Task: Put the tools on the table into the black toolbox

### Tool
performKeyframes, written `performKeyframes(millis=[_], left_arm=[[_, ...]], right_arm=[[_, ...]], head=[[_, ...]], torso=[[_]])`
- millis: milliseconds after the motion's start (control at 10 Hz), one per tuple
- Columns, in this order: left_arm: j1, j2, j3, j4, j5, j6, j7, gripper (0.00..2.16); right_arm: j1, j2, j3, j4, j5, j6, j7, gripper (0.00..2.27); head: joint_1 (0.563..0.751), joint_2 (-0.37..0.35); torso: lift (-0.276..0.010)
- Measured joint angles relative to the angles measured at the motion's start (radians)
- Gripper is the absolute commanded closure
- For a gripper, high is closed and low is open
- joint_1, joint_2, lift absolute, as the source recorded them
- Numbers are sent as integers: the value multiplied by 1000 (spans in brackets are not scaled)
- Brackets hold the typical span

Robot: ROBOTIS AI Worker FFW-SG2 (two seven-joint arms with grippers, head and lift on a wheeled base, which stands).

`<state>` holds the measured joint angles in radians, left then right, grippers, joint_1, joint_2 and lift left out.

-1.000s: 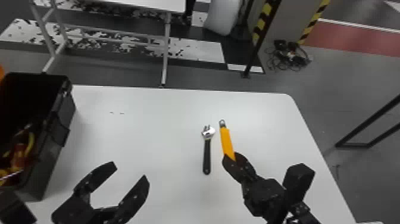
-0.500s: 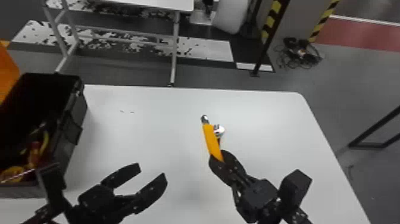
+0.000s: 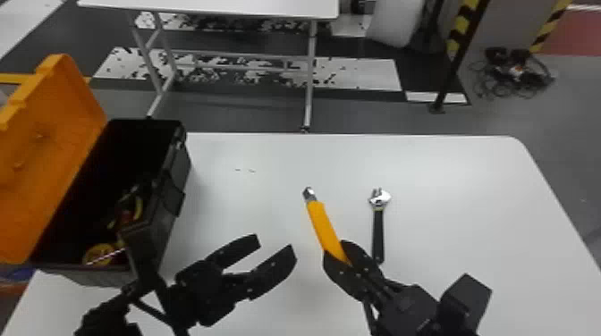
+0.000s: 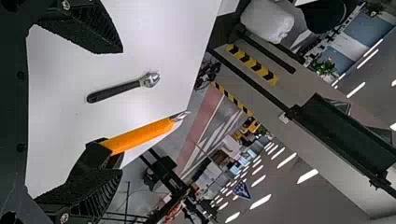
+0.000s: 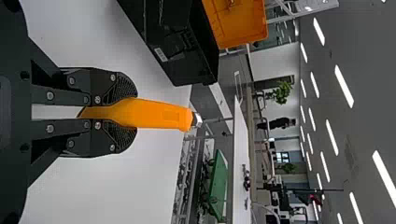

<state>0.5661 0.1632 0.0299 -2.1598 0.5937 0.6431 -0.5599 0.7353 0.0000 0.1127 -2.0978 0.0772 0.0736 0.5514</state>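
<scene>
orange tool (image 3: pixel 323 225) is gripped at its handle end by the right pincer (image 3: pixel 337 252), whose two fingers are closed on it; the metal tip points forward from the pincer and a little to its left. left pincer (image 3: pixel 275 243) is open and empty, to the left of the right one, near but apart from the tool. i judge that the step is to pass the tool across, or else to carry it directly to the black toolbox (image 3: pixel 178 172). for passing, it would be good to bring the open fingers around the free orange part, to close them firmly, and only then to release the right ones. the grip is at one end, so a push on the tip could turn the tool.

toolbox stands to the left of both pincers, with the orange lid (image 3: pixel 62 138) raised at its far-left side and some tools (image 3: pixel 99 254) inside. the left arm covers its near corner and could stand in the way of a direct carry. wrench (image 3: pixel 378 230) lies on the table (image 3: pixel 451 214), just forward and right of the right pincer.
</scene>
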Motion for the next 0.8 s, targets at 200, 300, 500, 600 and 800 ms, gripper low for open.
performKeyframes(millis=[200,300,500,600,800], left_arm=[[-7,-6,3,0,6,15,0,80],[-11,-6,3,1,9,16,0,80],[-19,-6,8,5,24,18,0,76],[-22,-6,15,7,38,20,0,76],[-23,-6,20,8,44,25,-10,137]], right_arm=[[1,0,48,-1,36,-1,13,2071],[1,0,68,-1,52,0,14,2071],[0,0,101,-1,74,5,15,2071],[-1,0,116,-1,85,6,16,2071],[-6,-3,139,-2,96,12,16,2071]], head=[[695,80],[695,102],[695,131],[695,146],[695,173]], torso=[[-75],[-75],[-75],[-75],[-75]])
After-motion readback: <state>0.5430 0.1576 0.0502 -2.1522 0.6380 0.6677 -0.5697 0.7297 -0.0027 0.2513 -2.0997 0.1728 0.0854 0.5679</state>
